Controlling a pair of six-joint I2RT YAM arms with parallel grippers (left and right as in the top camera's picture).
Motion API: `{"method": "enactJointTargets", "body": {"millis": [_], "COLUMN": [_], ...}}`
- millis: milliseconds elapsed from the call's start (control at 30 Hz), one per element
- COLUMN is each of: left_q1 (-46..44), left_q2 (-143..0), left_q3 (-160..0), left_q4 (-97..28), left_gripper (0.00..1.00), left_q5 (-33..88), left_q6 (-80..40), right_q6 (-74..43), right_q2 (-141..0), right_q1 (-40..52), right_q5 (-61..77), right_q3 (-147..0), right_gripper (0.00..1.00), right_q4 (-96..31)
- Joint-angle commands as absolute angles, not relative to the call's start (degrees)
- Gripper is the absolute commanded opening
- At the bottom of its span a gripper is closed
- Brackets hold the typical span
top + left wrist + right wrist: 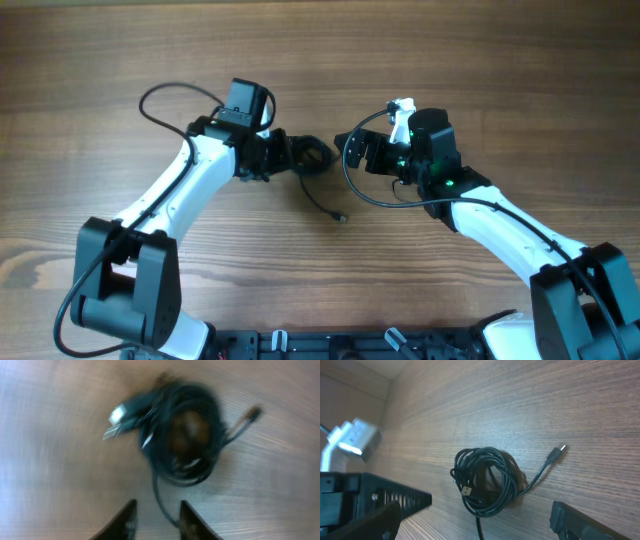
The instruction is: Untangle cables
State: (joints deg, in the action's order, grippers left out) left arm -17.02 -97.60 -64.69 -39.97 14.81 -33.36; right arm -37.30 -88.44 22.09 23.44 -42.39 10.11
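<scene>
The thin black cords [487, 480] lie wound together in one small round coil on the brown wood-grain table [500, 60], about the middle of it and between my two arms. My left tool [157, 521] sits just left of the coil with its two dark fingers [124, 522] a little apart — only partly open, gripping nothing. One strand [161, 497] leaves the near edge of the coil and runs along the table toward the near side, past those fingers; the left wrist view is blurred, so I cannot tell whether it touches either one. A flat silver-tipped plug [116, 414] sticks out of the coil on its left side.

My right tool [358, 152] hangs just right of the coil, open, its fingers spread wide and holding nothing. In the right wrist view a small rectangular plug end [466, 491] rests against the near-left part of the coil, and a loose tail [540, 472] leads off to the right, ending in a small slim plug [561, 449] that lies flat on the table — clear of the coil.
</scene>
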Motion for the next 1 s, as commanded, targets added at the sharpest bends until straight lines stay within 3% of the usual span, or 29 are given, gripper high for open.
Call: {"method": "enactJointTargets", "body": {"millis": [0,167,300,500,533,567,600,667,733,800,967], "left_q1": [-18.5,-19.8,-19.8,-23.0,-23.5,-23.6,-23.5,-22.0,-19.3,-17.0,-13.0], "left_q2": [-99.6,-104.1,-106.2,-110.8,-111.4,-111.5,-111.4,-110.7,-106.5,-100.2,-88.6], "left_q3": [-64.7,-64.7,-64.7,-64.7,-64.7,-64.7,-64.7,-65.0,-65.6,-65.7,-65.7], "left_q4": [-40.7,-33.7,-33.3,-30.6,-30.5,-30.4,-30.4,-31.1,-33.1,-32.8,-31.9], "left_gripper": [0.36,0.42,0.34,0.3,0.28,0.2,0.04,0.04,0.04,0.04,0.04], "left_q5": [10.9,8.4,8.2,4.6,3.8,3.8,3.7,3.6,5.6,10.6,23.5], "left_q6": [-50.6,-50.0,-50.0,-50.0,-50.0,-50.0,-49.5,-45.1,-41.6,-40.2,-39.4], "right_q6": [-37.6,-37.5,-37.5,-37.5,-37.5,-37.5,-35.7,-30.6,-30.2,-33.3,-34.7], "right_q2": [-89.0,-89.0,-89.0,-89.0,-89.0,-89.0,-89.0,-88.3,-86.2,-85.5,-85.5], "right_q1": [22.3,22.3,22.3,22.3,22.3,22.3,22.2,21.0,17.8,15.6,18.2], "right_q5": [22.4,22.4,22.4,22.5,22.7,22.9,23.0,23.7,31.7,39.9,52.1], "right_q3": [-42.5,-42.5,-42.5,-42.5,-42.5,-42.5,-42.5,-42.9,-43.1,-43.1,-43.1], "right_gripper": [0.97,0.98,0.98,0.99,1.0,1.0,1.0,0.99,0.99,0.93,0.87], "right_q4": [10.2,9.7,9.4,9.4,9.4,9.4,9.8,9.4,9.8,10.9,12.8]}}
